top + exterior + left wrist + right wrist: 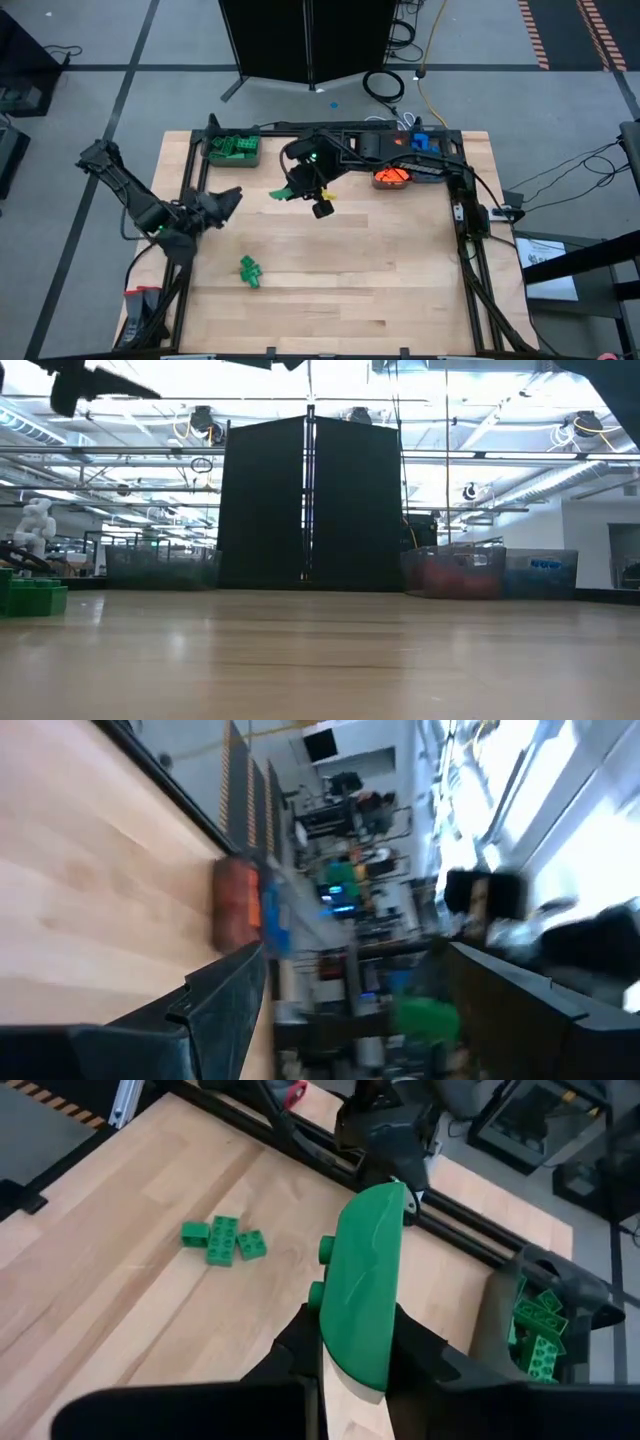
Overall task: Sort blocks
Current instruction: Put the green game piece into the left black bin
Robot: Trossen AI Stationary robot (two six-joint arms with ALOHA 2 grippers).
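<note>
My right gripper [355,1350] is shut on a large green studded piece [365,1280] and hovers over the far middle of the table, its piece [284,193] between the bins. A small cluster of green blocks [250,271] lies flat on the wood near the table's left-middle, also seen as green blocks [225,1240]. More green blocks fill the far-left bin [232,148]. Orange blocks sit in a bin [392,177] and blue blocks in another [421,142]. My left gripper [228,199] is open, held above the table's left edge, touching nothing. My right gripper pinches the green piece by its lower end [358,1365] between the two fingers, one on the studded side and one on the side opposite. The piece sticks out forward past the fingertips, its studs [326,1250] on one side. It is lifted clear of the table.
The three bins stand along the far edge, the green one [540,1330] close ahead of the held piece. A black frame rail [330,128] runs along the far side. Bare wood spreads over the near and right parts of the table [400,280].
</note>
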